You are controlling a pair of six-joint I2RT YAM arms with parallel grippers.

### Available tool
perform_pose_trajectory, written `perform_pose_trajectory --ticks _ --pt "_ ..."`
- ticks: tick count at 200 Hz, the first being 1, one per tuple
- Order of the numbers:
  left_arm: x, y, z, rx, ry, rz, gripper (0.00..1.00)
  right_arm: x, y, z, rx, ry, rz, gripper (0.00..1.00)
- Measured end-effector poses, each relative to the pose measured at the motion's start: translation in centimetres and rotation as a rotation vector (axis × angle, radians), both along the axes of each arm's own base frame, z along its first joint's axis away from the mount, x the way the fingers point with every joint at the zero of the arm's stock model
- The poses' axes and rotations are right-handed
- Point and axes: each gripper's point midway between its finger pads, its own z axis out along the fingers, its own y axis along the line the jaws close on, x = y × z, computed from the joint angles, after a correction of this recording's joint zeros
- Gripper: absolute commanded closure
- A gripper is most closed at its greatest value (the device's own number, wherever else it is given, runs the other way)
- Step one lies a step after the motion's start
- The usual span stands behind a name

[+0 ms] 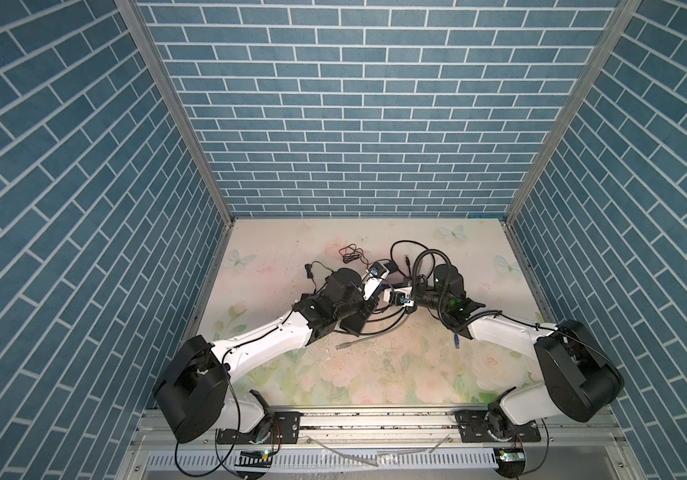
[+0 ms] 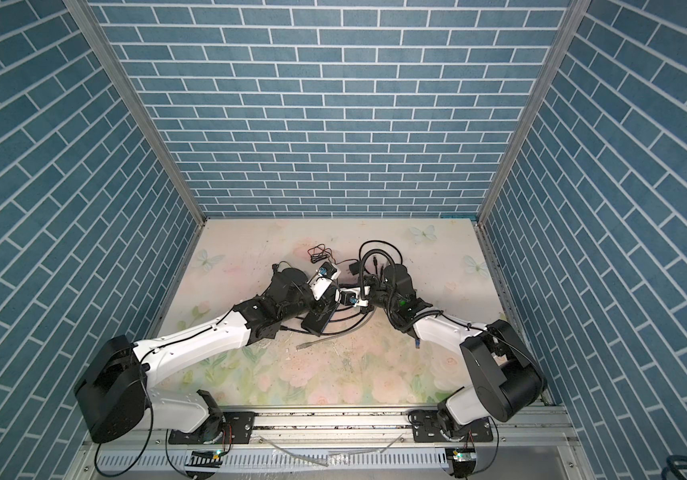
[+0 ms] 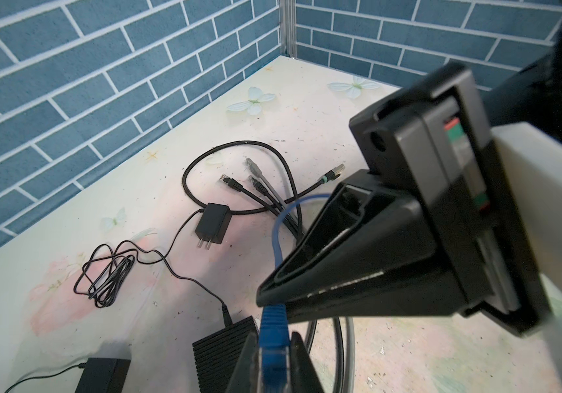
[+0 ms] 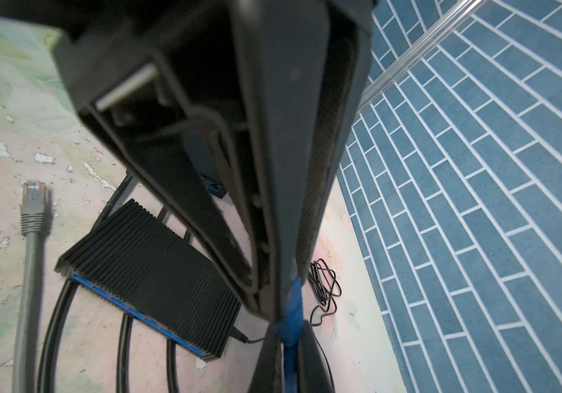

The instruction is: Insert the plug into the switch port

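A blue plug (image 3: 274, 343) is pinched between the fingers of my left gripper (image 3: 274, 360), which is shut on it. Its blue cable (image 3: 277, 238) loops up behind. My right gripper (image 4: 289, 357) is shut on that blue cable (image 4: 291, 316) just behind the plug, tip to tip with the left one. In both top views the two grippers meet above the table's middle (image 1: 383, 293) (image 2: 339, 296). The switch (image 4: 157, 272), a black ribbed box with a blue port face, lies flat on the table below them (image 3: 225, 343). In a top view the left arm partly covers it (image 2: 318, 322).
A black power adapter (image 3: 213, 223) with a coiled thin wire (image 3: 106, 279) lies behind the switch, beside several loose patch-cable ends (image 3: 259, 183). A grey plug (image 4: 34, 200) lies near the switch (image 1: 341, 345). Black cables run underneath the switch. Brick walls enclose three sides.
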Motion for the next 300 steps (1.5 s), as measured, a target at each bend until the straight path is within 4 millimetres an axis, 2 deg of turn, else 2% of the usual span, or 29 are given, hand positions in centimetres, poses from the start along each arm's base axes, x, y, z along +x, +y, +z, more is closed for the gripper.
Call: perform_pose_trajectory --ticks 44,89,106,130,151,189,195,196,199,203,249,279,293,300 --pt "-0.7 0.6 -0.3 0.025 -0.035 -0.024 0.69 -0.5 0.0 -0.3 -0.051 0.088 0.020 1.00" --pt "-1.9 1.6 -0.2 0.084 -0.139 -0.095 0.63 -0.9 -0.8 0.5 -0.125 0.222 0.040 1.00" --pt "-2.1 1.7 -0.3 0.118 -0.179 -0.130 0.53 -1.2 -1.5 0.3 -0.152 0.279 0.050 1.00" --pt "-3.0 2.7 -1.4 0.205 -0.253 -0.182 0.43 -1.6 -2.1 0.3 -0.199 0.353 0.077 1.00" --pt "-3.6 3.7 -2.9 0.313 -0.311 -0.242 0.40 -1.7 -2.3 0.3 -0.240 0.418 0.106 1.00" --pt "-3.1 4.1 -2.8 0.451 -0.454 -0.303 0.32 -2.3 -2.5 0.0 -0.299 0.518 0.162 1.00" --pt "-3.0 4.1 -2.6 0.465 -0.484 -0.314 0.27 -2.5 -2.5 0.0 -0.306 0.535 0.172 1.00" --pt "-3.0 4.1 -2.6 0.467 -0.489 -0.316 0.23 -2.6 -2.5 0.0 -0.308 0.540 0.175 1.00" --pt "-2.9 4.0 -2.5 0.469 -0.500 -0.319 0.05 -2.6 -2.5 0.0 -0.311 0.546 0.179 1.00" --pt "-2.9 3.9 -2.3 0.478 -0.524 -0.330 0.01 -2.7 -2.5 0.0 -0.314 0.552 0.186 1.00" --pt "-4.5 2.4 -0.6 0.473 -0.664 -0.493 0.01 -3.9 -2.6 0.2 -0.348 0.644 0.248 1.00" --pt "-5.0 1.6 0.7 0.473 -0.724 -0.568 0.15 -4.7 -2.7 0.4 -0.360 0.692 0.283 1.00" --pt "-5.1 1.2 1.7 0.472 -0.757 -0.590 0.33 -4.9 -2.7 0.5 -0.364 0.710 0.297 1.00" --pt "-5.1 1.0 2.2 0.475 -0.776 -0.599 0.38 -5.0 -2.7 0.5 -0.366 0.721 0.301 1.00"
